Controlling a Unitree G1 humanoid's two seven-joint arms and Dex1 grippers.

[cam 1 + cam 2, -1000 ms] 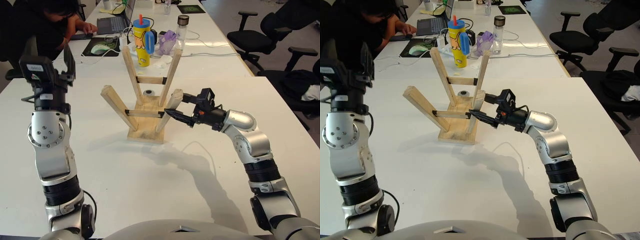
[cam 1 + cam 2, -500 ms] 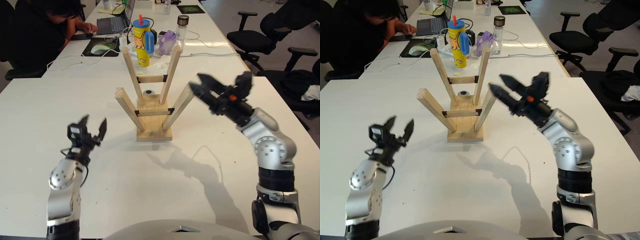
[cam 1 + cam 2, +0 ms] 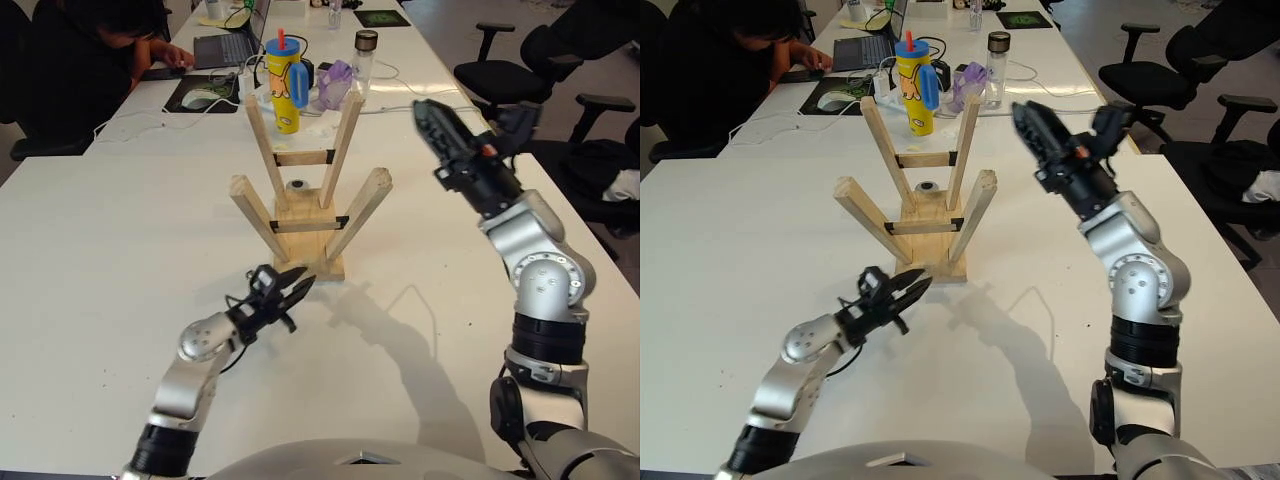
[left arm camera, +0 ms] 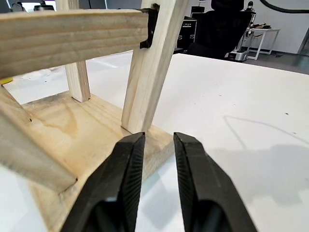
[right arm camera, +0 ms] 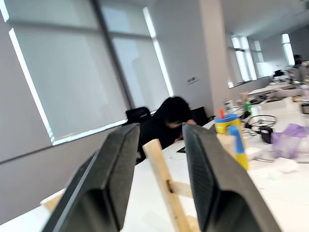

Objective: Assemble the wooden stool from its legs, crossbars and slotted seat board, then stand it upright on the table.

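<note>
White table (image 3: 100, 250), stool (image 3: 300, 225) inverted, legs (image 3: 358, 213) pointing up, left jaws narrow by seat (image 3: 310, 264), right jaws parted

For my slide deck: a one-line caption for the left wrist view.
Left gripper, open, at the edge of the upside-down seat board, beside a leg.

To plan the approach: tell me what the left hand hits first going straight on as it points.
Most likely the near edge of the seat board, just in front of a leg where it meets the board. The left hand, slightly open, points at it low over the table; the gap is unclear.
</note>
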